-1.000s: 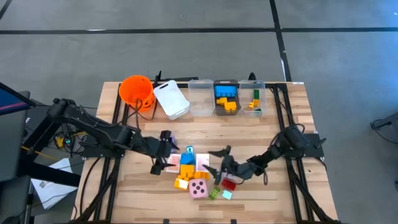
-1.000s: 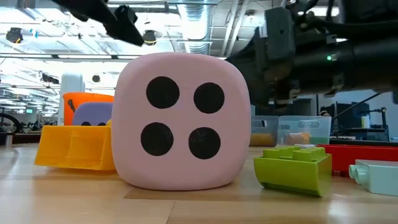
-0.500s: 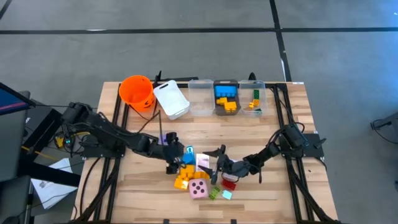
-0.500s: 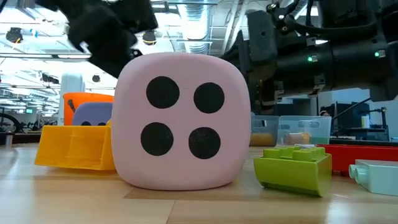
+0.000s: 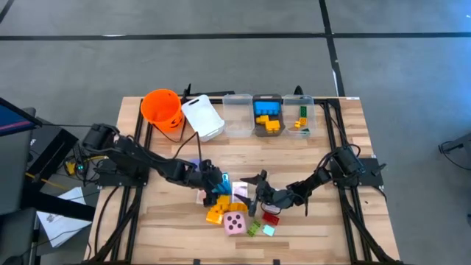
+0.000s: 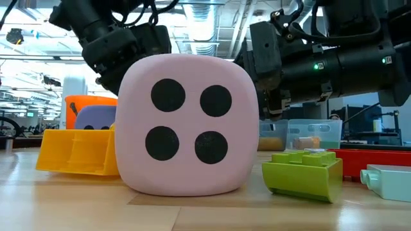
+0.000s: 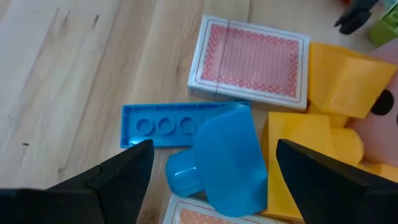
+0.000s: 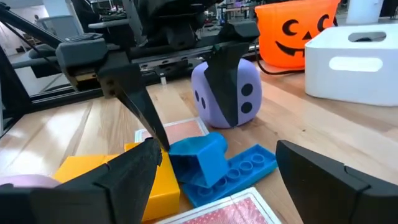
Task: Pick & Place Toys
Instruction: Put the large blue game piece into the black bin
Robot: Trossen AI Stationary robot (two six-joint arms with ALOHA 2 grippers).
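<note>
Wooden table [image 5: 176,228] | left gripper [image 5: 218,184] fingers spread over blue brick [image 7: 221,155] | right gripper [image 5: 257,193] fingers spread, near pile

You have both dark 2-finger grippers low at the table's middle — the left gripper [image 5: 215,184] reaching in from its side, jaws spread wide, the right gripper [image 5: 259,193] facing it, jaws likewise apart.
</note>
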